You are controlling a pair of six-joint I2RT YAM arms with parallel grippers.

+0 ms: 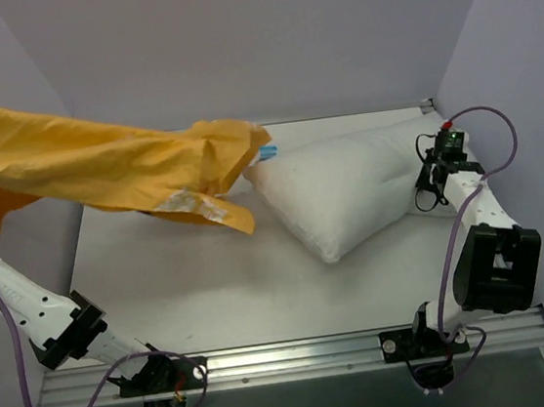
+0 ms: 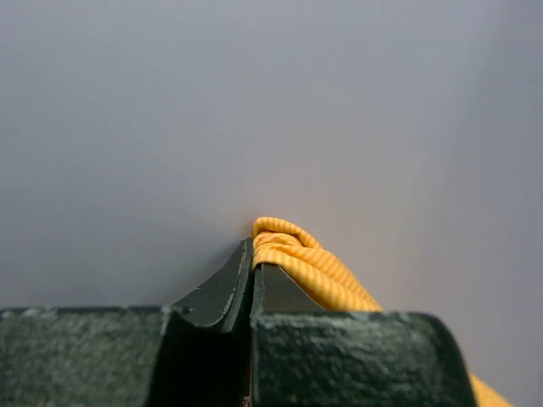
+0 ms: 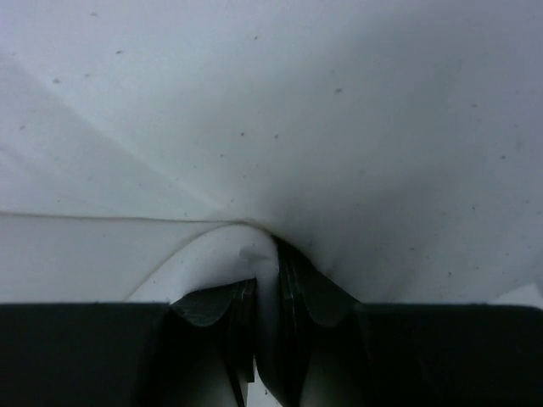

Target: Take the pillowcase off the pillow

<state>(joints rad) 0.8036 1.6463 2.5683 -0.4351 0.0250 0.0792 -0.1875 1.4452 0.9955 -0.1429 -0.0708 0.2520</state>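
Grey-walled booth, white tabletop (image 1: 164, 294). Pillowcase (image 1: 101, 169) up in air at left, stretched from your left side toward centre. Pillow (image 1: 340, 196) lies bare on tabletop, right of centre, far-left corner just beside pillowcase's loose end. Your left jaws pinched tight on bunched orange pillowcase fold. Your right jaws nearly closed, clamping white pillow fabric at right end. Small blue tag (image 1: 267, 151) at that far-left corner.

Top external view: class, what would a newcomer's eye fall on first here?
The orange-yellow pillowcase strikes first, stretched in the air from the upper left to the left corner of the pillow, which lies plump and white right of centre on the table. The left gripper is shut on the pillowcase, the right gripper on the pillow's right end.
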